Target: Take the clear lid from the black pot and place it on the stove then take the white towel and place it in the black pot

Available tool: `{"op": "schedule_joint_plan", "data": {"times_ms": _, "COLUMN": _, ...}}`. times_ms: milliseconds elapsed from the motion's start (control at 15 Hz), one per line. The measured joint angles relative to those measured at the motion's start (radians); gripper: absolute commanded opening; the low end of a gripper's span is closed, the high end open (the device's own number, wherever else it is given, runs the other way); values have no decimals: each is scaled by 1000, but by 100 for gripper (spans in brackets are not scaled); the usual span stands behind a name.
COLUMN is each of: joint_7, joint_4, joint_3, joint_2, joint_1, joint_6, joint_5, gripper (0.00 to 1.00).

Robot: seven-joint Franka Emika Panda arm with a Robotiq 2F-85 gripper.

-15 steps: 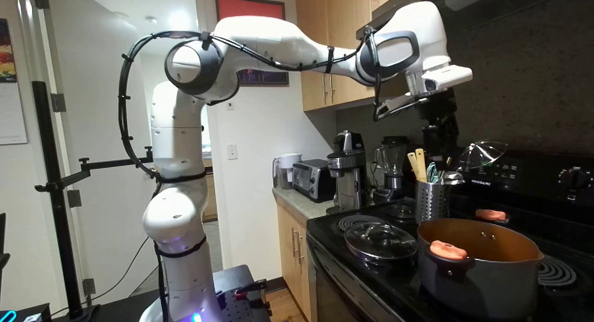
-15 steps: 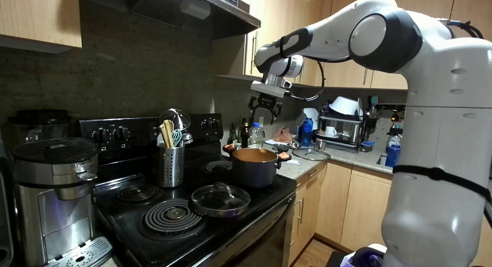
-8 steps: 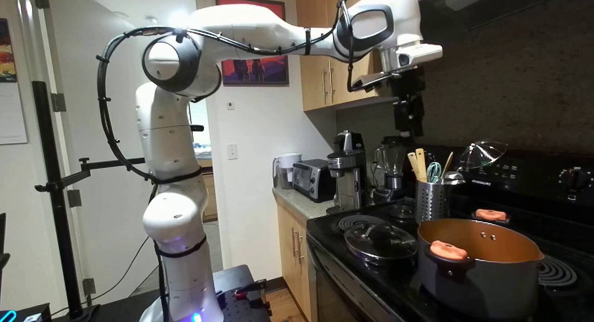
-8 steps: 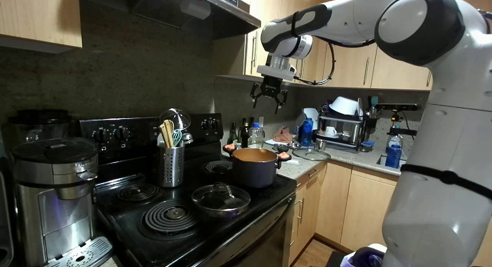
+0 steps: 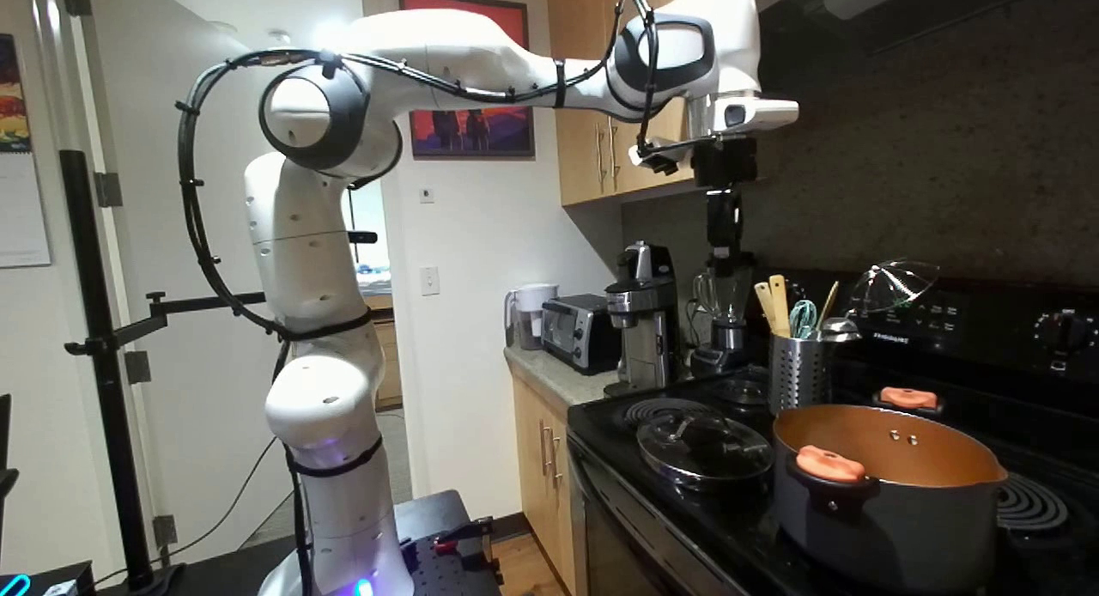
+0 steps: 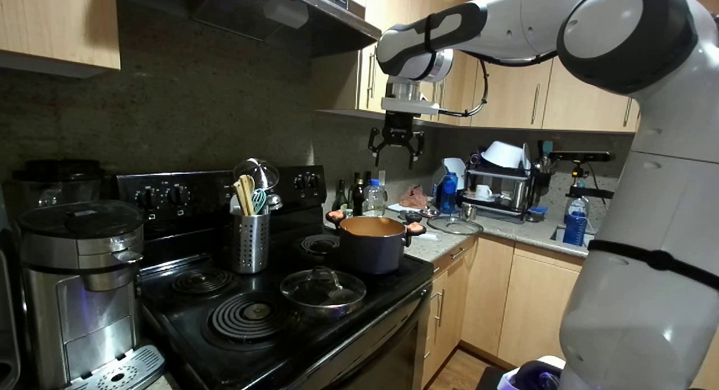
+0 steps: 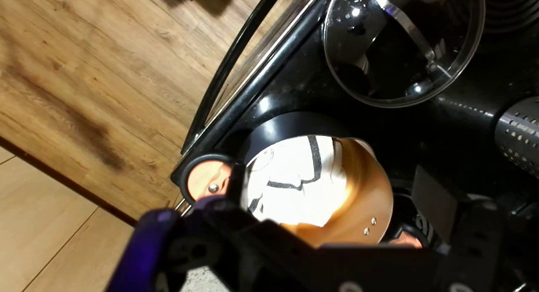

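The clear lid (image 6: 323, 293) lies on the stove (image 6: 314, 331), beside the black pot (image 6: 371, 256); both exterior views show it there with its arched handle up. Orange-brown inside, the black pot (image 5: 889, 527) stands uncovered on the stove. Crumpled in its bottom is the white towel (image 7: 303, 199) with dark stripes, seen only in the wrist view; the pot's wall hides it in both exterior views. My gripper (image 6: 394, 159) hangs well above the stove, pointing down. Its fingers (image 7: 433, 203) stand wide apart with nothing between them.
A steel utensil holder (image 6: 251, 244) with tall tools stands behind the lid. The range hood (image 6: 286, 16) overhangs the stove. A coffee maker (image 6: 84, 289) stands near the stove's end. Bottles (image 6: 373, 199) and another glass lid (image 6: 455, 225) are on the counter beyond the pot.
My gripper has risen and drawn back towards the arm's base, and its tilt has straightened to point downward. The jaws have stayed open. Pot and lid have not moved.
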Motion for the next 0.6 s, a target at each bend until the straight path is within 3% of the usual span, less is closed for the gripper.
{"op": "schedule_joint_plan", "data": {"times_ms": 600, "joint_7": 0, "joint_4": -6, "joint_3": 2, "joint_2": -4, "joint_1": 1, "joint_6": 0, "joint_5": -6, "gripper": 100}}
